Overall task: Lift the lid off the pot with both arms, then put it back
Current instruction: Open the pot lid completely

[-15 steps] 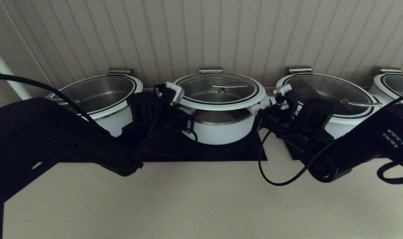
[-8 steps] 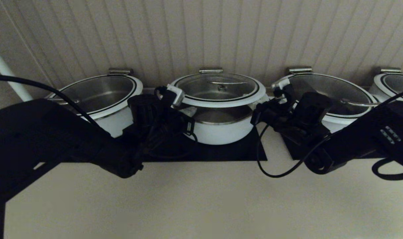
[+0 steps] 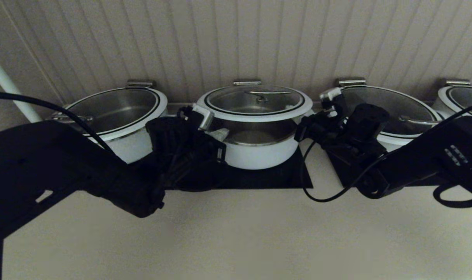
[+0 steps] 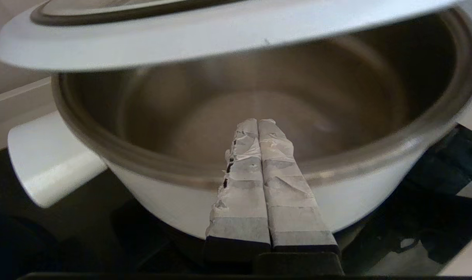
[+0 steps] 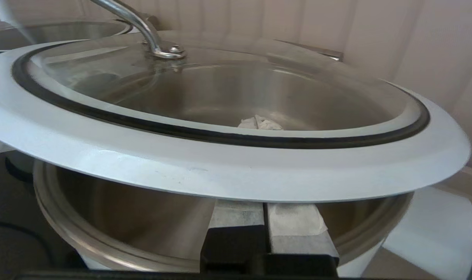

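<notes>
Now keep the lid (image 3: 254,102) level above the pot (image 3: 259,149), resting on clenched right end effector (image 5: 265,212) underneath, clenched left end effector lower and clear of it

The left arm reached in from the lower left of the head view, its left gripper (image 3: 214,130) left of centre with taped fingers (image 4: 259,186) pressed flat together. The right arm entered from the right edge, its right gripper (image 3: 308,124) right of centre, fingers (image 5: 267,229) likewise closed together.
</notes>
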Motion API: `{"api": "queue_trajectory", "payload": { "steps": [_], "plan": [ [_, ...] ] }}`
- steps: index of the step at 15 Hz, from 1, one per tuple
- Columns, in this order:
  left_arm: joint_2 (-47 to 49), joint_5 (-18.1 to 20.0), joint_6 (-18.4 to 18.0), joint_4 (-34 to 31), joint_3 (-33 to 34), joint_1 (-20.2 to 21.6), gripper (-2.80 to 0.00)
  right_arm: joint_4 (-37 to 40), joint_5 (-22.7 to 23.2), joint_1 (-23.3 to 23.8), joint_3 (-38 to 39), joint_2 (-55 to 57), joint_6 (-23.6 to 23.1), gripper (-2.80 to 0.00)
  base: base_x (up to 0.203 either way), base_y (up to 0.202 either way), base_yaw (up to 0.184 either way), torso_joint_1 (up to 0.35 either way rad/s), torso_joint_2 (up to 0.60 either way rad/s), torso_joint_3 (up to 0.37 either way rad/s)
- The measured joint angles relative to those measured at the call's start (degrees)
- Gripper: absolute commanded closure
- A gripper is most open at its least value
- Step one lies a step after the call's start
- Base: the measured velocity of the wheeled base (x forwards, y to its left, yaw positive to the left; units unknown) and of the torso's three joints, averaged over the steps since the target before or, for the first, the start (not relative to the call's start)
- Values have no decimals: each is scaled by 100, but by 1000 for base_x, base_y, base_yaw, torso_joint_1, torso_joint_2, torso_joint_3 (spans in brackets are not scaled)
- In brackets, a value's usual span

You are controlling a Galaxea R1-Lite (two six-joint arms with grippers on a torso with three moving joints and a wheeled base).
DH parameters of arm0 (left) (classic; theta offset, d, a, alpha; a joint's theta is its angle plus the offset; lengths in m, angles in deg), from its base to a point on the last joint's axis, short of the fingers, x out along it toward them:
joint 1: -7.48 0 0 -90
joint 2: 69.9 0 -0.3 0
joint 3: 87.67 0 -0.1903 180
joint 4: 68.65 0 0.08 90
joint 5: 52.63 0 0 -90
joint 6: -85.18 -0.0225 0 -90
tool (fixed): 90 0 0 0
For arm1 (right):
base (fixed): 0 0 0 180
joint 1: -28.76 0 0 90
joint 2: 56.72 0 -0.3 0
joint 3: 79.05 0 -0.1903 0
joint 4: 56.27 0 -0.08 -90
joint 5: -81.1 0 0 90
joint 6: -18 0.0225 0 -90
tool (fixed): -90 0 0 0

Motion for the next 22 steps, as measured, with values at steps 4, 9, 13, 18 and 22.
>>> {"api": "queue_trajectory", "payload": {
  "steps": [4,9,13,18,22],
  "plan": [
    [-91,2,-6,-21,132,0,0,-2,0,21,-26,2,2,0,0,0,0,0,0,0],
    [-235,8,-27,-108,205,0,0,4,7,36,-162,30,9,0,0,0,0,0,0,0],
    [-457,19,-103,-122,450,-9,0,2,6,51,-184,30,10,0,0,0,0,0,0,0],
    [-935,13,-133,-254,727,-9,0,6,7,51,-212,30,9,0,0,0,0,0,0,0],
    [-1526,-5,-134,-306,1209,7,0,9,6,52,-230,28,6,0,0,0,0,0,0,0]
  ]
}}
